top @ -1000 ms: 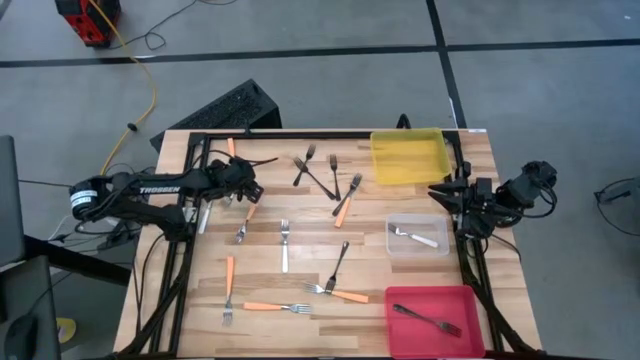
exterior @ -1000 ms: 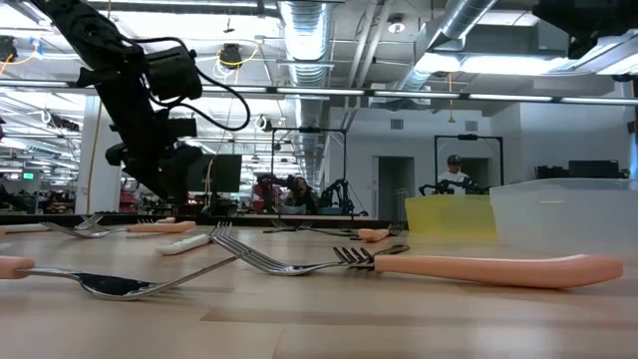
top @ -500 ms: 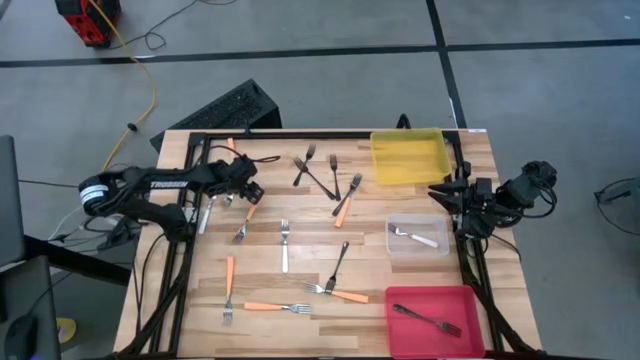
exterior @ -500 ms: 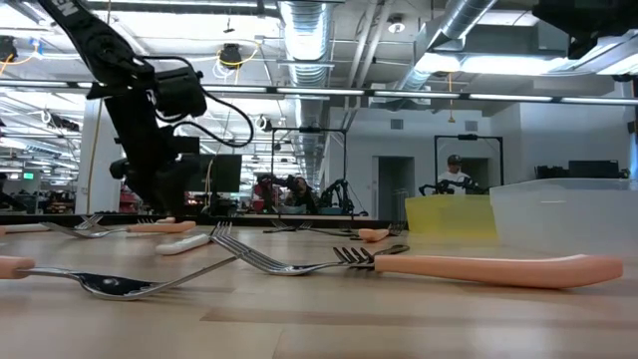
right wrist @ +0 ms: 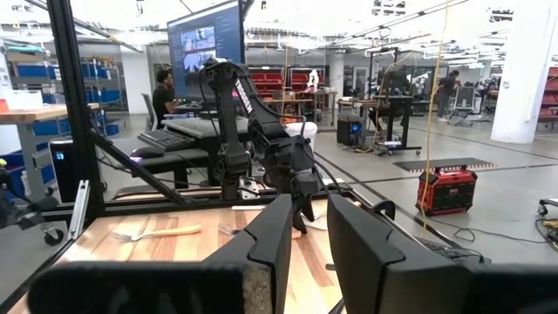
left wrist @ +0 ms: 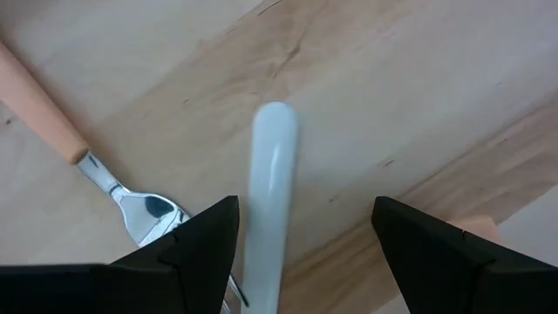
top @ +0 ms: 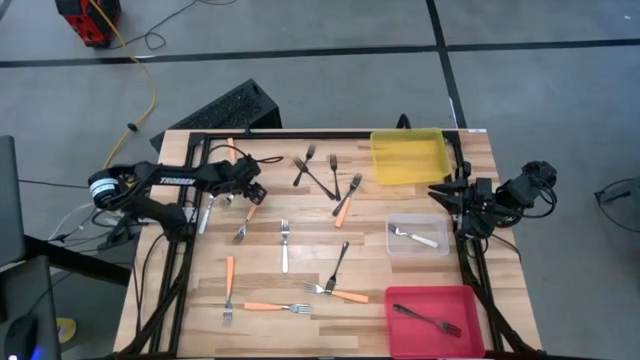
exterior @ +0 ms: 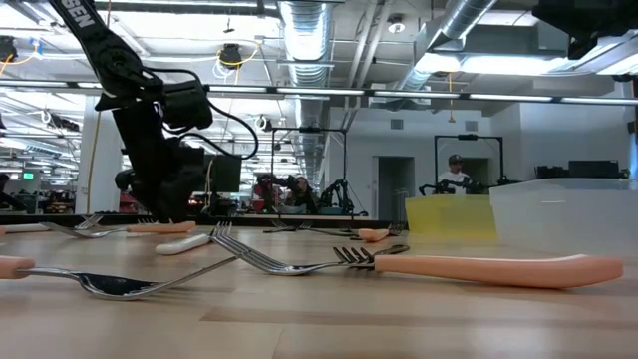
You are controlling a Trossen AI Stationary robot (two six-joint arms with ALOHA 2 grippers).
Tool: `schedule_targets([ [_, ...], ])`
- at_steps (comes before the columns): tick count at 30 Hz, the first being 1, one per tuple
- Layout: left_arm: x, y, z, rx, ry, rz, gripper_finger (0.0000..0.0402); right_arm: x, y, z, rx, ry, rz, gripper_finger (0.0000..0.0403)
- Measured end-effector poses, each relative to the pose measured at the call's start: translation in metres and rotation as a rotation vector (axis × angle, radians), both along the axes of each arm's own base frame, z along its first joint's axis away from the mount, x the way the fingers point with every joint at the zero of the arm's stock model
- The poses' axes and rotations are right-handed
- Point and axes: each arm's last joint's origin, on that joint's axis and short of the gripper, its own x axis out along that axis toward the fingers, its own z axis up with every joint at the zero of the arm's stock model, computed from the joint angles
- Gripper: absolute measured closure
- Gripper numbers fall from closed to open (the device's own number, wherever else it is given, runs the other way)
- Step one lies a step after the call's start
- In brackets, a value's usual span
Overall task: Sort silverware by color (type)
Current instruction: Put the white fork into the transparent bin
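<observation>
Left wrist view, left claw [left wrist: 301, 253] open, low astride white fork handle [left wrist: 268, 187]

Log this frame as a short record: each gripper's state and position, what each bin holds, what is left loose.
left gripper: open, straddling a pale white handle at the table's left edge
right gripper: waiting by the table's right edge, between yellow and clear bins
yellow bin: empty
clear bin: one white fork
red bin: one dark fork
loose: orange-handled, dark and silver forks on table
</observation>
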Motion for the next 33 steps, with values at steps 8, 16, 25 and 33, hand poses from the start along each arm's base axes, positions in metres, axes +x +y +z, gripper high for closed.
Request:
schedule_targets([
  [8,-0.0018,0.0029,-0.0005,-0.046,-0.043,0.018,0.0145,0.0,0.0,0.0,0.01,-0.002,0.002,0.03],
  [16,-0.0023,0.003,-0.0011,-0.061,-0.044,0.016,0.0217,0.0,0.0001,0.0,0.014,-0.003,0.003,0.03],
  [25,-0.0026,0.0027,-0.0013,-0.062,-0.037,0.013,0.0365,0.0,0.0001,0.0001,0.018,-0.005,0.005,0.03],
  [33,-0.0013,0.0036,-0.0009,-0.046,-0.053,0.014,0.0374,0.0,0.0001,0.0,0.033,-0.008,0.007,0.03],
])
